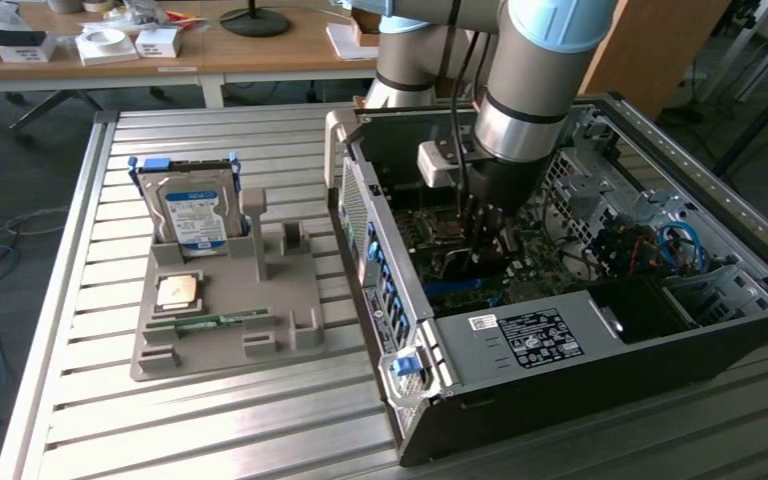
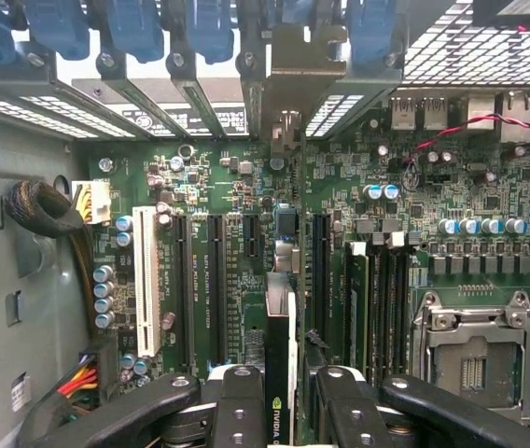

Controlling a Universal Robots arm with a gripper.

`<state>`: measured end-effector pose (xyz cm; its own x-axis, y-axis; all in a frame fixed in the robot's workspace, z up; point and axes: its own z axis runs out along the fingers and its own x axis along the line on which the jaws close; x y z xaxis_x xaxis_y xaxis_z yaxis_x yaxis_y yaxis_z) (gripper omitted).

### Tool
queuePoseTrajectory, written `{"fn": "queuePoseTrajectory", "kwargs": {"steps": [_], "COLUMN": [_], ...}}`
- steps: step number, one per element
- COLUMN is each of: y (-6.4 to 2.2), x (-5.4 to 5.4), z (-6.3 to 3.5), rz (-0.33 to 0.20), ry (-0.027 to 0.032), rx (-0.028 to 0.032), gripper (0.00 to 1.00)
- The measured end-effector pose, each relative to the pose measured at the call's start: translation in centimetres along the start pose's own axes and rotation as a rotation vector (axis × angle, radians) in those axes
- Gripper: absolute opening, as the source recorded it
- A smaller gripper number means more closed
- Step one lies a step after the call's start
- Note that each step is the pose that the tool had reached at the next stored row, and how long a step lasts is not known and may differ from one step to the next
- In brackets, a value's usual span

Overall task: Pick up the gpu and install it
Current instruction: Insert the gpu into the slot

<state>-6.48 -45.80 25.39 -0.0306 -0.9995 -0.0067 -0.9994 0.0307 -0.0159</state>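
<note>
My pincer is clamped on the gpu, held on edge over the motherboard inside the open case.

I grip the card by its two flat faces so its thin lower edge points at the board. Its length runs parallel to the long expansion slots, which I judge is what lets the connector meet one of them squarely. I cannot tell whether it is touching a slot. What looks like its pale bracket faces the rear openings of the case. In the exterior view the case stands at three o'clock from the grey fixture on the tabletop. The hard drive stands upright at the fixture's eleven o'clock corner, well apart from my work.
</note>
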Motion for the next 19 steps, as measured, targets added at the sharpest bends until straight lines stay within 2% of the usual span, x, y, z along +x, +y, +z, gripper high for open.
{"fn": "queuePoseTrajectory", "kwargs": {"steps": [19], "y": [0.10], "x": [0.00], "z": [0.34], "rz": [0.002], "ry": [-0.0005], "rx": [0.0000], "gripper": [0.26]}}
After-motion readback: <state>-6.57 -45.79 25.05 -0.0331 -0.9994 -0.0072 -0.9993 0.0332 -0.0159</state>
